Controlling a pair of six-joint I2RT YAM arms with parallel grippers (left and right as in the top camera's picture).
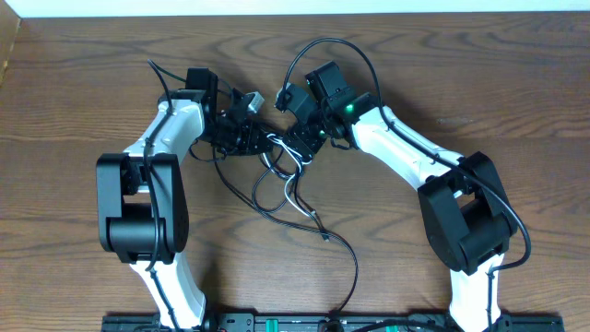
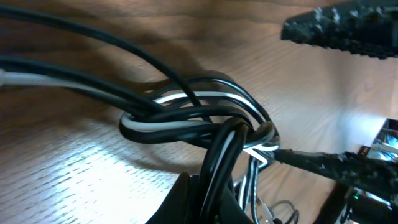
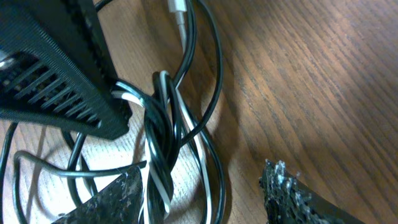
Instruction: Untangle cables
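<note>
A brown wooden table [image 1: 83, 55] with a strong grain fills the overhead view, and a pale strip of wall [image 1: 277, 7] runs along its far edge. At the near edge a black rail [image 1: 235, 322] carries the bases of both arms.

The left arm [image 1: 152, 198], white with black joints, reaches up and inward. The right arm [image 1: 415, 152] comes in from the other side, with a small green light [image 1: 350, 110] on its wrist. Both wrists crowd over the middle of the table and hide part of the tangle from above.

The cables [image 1: 281, 180] lie on the wood between the two arms. One of them trails toward the near edge, and the right arm's own cable arcs over its wrist. Seen close, black and white cords wind round each other in a tight knot [image 2: 199, 118]. A white plug [image 3: 177, 12] rests on the table just past it.

The left pincer [image 2: 208, 196] is closed tight on the cables right beside the knot, and black cords run out from between its fingers. The right pincer [image 3: 205, 177] stands open, its rough fingers [image 3: 292, 199] well apart. It grips nothing. The knot sits close against one finger, and in the left wrist view that fingertip touches the bundle.
</note>
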